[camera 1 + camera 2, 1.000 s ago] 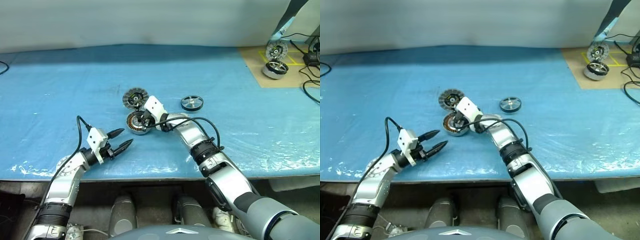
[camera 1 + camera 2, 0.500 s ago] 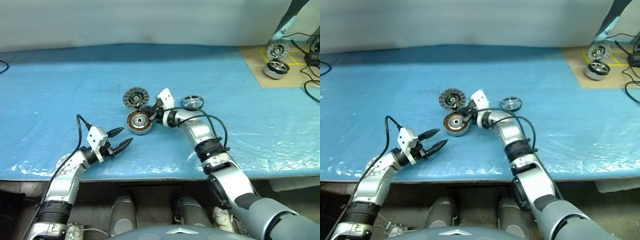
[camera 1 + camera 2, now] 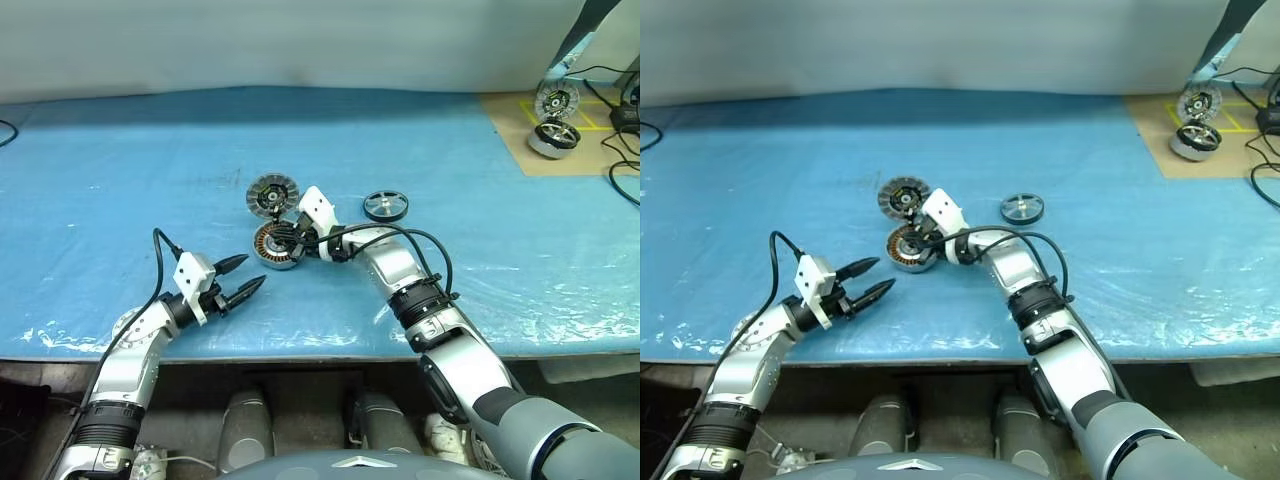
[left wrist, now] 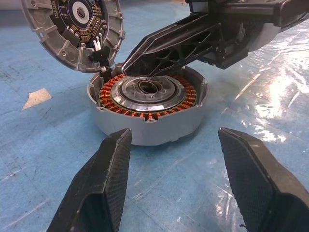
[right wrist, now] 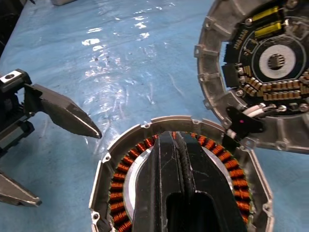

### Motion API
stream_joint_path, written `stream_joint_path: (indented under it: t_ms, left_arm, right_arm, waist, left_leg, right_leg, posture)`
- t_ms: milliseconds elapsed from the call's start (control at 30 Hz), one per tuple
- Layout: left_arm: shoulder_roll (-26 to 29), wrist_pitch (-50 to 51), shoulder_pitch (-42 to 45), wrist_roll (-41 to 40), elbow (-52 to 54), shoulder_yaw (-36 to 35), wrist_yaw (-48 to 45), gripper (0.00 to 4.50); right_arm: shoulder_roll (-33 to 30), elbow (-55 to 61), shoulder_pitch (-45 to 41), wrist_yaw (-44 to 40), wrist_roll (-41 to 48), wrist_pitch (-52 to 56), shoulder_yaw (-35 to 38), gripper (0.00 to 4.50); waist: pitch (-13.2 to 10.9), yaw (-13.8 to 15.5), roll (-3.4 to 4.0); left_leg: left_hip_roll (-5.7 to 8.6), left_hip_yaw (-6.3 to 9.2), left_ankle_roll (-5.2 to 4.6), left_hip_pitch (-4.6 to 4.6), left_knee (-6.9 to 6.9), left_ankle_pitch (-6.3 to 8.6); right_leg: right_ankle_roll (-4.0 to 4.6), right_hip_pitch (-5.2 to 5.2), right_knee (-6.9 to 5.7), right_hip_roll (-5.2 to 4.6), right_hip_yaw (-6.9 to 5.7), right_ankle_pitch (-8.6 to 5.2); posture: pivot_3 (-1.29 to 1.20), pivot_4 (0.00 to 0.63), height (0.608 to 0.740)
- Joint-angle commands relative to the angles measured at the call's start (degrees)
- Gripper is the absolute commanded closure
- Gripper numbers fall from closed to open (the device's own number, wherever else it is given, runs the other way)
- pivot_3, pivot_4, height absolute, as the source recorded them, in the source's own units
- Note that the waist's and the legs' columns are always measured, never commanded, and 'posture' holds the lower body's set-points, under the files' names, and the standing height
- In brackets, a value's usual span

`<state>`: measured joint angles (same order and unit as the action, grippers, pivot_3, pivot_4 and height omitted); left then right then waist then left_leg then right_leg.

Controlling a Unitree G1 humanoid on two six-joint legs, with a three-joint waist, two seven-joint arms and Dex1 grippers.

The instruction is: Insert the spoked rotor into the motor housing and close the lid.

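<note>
The motor housing (image 3: 270, 247), a grey cup with copper windings, lies mid-table. My right gripper (image 5: 175, 141) is shut with nothing in it, and its tip hangs just over the housing's (image 5: 120, 188) top. The lid (image 3: 271, 194) lies just behind the housing, circuit-board face (image 5: 270, 63) up, with thin wires running to the housing's rim. The spoked rotor (image 3: 385, 206) sits alone to the right, behind the right forearm. My left gripper (image 3: 244, 277) is open, nearer the table's front edge. It points at the housing (image 4: 145, 128) from a short way off.
A blue sheet (image 3: 120, 170) covers the table, whose front edge (image 3: 300, 352) runs just below the arms. At the far right a brown board (image 3: 510, 125) carries two more motor parts (image 3: 553, 135) and cables (image 3: 620, 150).
Half a second ago my right gripper had swung off the housing toward the rotor side. It is now back over the housing, with the wrist rolled. The left arm has not moved.
</note>
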<state>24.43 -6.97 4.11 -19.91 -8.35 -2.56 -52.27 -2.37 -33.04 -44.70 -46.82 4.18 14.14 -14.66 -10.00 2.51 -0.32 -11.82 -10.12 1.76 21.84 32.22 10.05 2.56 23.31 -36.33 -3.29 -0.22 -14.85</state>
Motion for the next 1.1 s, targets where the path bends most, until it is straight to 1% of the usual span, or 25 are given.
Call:
stream_joint_path:
  t_ms: [33, 167, 267, 333, 433, 533, 600, 733, 933, 1033, 1100]
  left_arm:
    - [0.41, -0.49, -0.31, -0.4, 0.99, -0.76, -0.3, 1.52]
    - [0.33, -0.69, -0.38, -0.3, 0.84, -0.77, -0.22, 1.52]
    - [0.28, -0.72, -0.27, -0.29, 0.69, -0.72, -0.25, 1.52]
    - [0.21, -0.74, -0.2, -0.24, 0.63, -0.6, -0.28, 1.52]
    - [0.12, -0.8, -0.14, -0.26, 0.55, -0.59, -0.26, 1.52]
    - [0.11, -0.85, 0.1, -0.21, 0.32, -0.59, -0.24, 1.52]
    - [0.07, -0.91, 0.25, -0.16, 0.18, -0.58, -0.21, 1.52]
    - [-0.03, -0.88, 0.5, -0.2, 0.05, -0.58, -0.14, 1.52]
    - [-0.02, -0.82, 0.73, -0.29, 0.1, -0.53, -0.3, 1.52]
    - [0.07, -0.7, 0.8, -0.42, 0.28, -0.59, -0.39, 1.52]
    - [0.14, -0.59, 0.79, -0.53, 0.46, -0.68, -0.4, 1.52]
  right_arm:
    - [0.56, -0.21, -1.54, 0.72, -0.59, -1.58, 0.14, 4.48]
    - [0.05, -2.37, -0.94, 1.64, -4.87, -4.73, -3.14, 4.48]
    - [0.38, -4.53, -1.07, 2.26, -6.1, -5.04, -3.76, 4.48]
    - [-0.17, -7.41, -1.18, 4.24, -9.42, -7.42, -5.82, 4.48]
    - [-0.7, -10.56, -1.39, 6.19, -12.52, -7.95, -7.73, 4.48]
    - [-1.91, -11.6, -0.93, 6.09, -15.64, -7.86, -10.41, 4.48]
    - [-2.06, -11.92, -0.76, 5.54, -16.0, -6.52, -10.7, 4.48]
    - [-2.66, -14.01, -0.83, 7.33, -18.9, -5.5, -12.04, 4.48]
    - [-1.91, -11.68, -0.07, 4.93, -15.9, -2.47, -9.73, 4.48]
    - [-1.16, -8.96, 0.34, 3.6, -12.6, -2.04, -6.61, 4.48]
    - [-0.49, -5.46, 0.81, 2.05, -8.91, -1.94, -3.69, 4.48]
  waist:
    - [0.0, -0.01, 0.0]
    - [0.0, -0.01, 0.0]
    - [0.0, -0.05, 0.0]
    - [0.01, -0.09, 0.0]
    - [0.01, -0.11, 0.0]
    - [0.02, -0.09, 0.01]
    - [0.08, -0.04, 0.05]
    - [0.35, -0.02, 0.06]
    - [0.53, 0.01, 0.22]
    - [0.54, 0.14, 0.22]
    - [0.54, 0.18, 0.22]
  left_leg:
    - [0.0, 0.0, 0.0, 0.0, 0.0, 0.0]
    - [0.01, 0.0, 0.0, 0.0, 0.0, 0.0]
    - [0.0, 0.0, 0.0, -0.03, -0.01, 0.0]
    - [0.0, 0.0, 0.0, -0.07, -0.01, 0.0]
    - [0.0, 0.0, 0.0, -0.28, 0.0, 0.0]
    - [0.01, 0.0, -0.02, -0.65, -0.02, 0.02]
    - [0.02, 0.02, -0.08, -0.85, -0.03, 0.06]
    - [0.03, 0.03, -0.22, -0.88, -0.03, 0.14]
    - [0.04, 0.05, -0.23, -0.98, -0.04, 0.15]
    - [0.04, 0.07, -0.24, -0.96, -0.05, 0.15]
    - [0.04, 0.06, -0.23, -0.89, -0.08, 0.15]
  right_leg:
    - [0.0, 0.0, 0.0, 0.0, 0.0, 0.0]
    - [0.0, 0.0, 0.0, 0.0, 0.0, 0.0]
    - [0.0, -0.01, -0.02, 0.01, 0.0, 0.0]
    - [0.0, -0.03, -0.05, 0.0, 0.01, 0.0]
    - [0.01, -0.18, -0.07, 0.0, 0.07, -0.01]
    - [0.01, -0.48, -0.06, -0.01, 0.19, -0.02]
    - [0.0, -0.64, -0.06, -0.04, 0.23, -0.03]
    - [0.0, -0.66, -0.06, -0.05, 0.26, -0.02]
    - [-0.01, -0.72, -0.08, -0.06, 0.28, -0.03]
    - [-0.01, -0.71, -0.07, -0.06, 0.29, -0.03]
    - [-0.02, -0.69, 0.01, -0.06, 0.28, -0.04]
  posture:
    - [0.0, 0.15, 0.74]
    - [0.0, 0.15, 0.74]
    - [0.0, 0.15, 0.74]
    - [0.0, 0.15, 0.74]
    - [0.0, 0.15, 0.74]
    - [0.0, 0.15, 0.74]
    - [0.0, 0.15, 0.74]
    - [0.0, 0.15, 0.74]
    - [0.0, 0.15, 0.74]
    - [0.0, 0.15, 0.74]
    - [0.0, 0.15, 0.74]
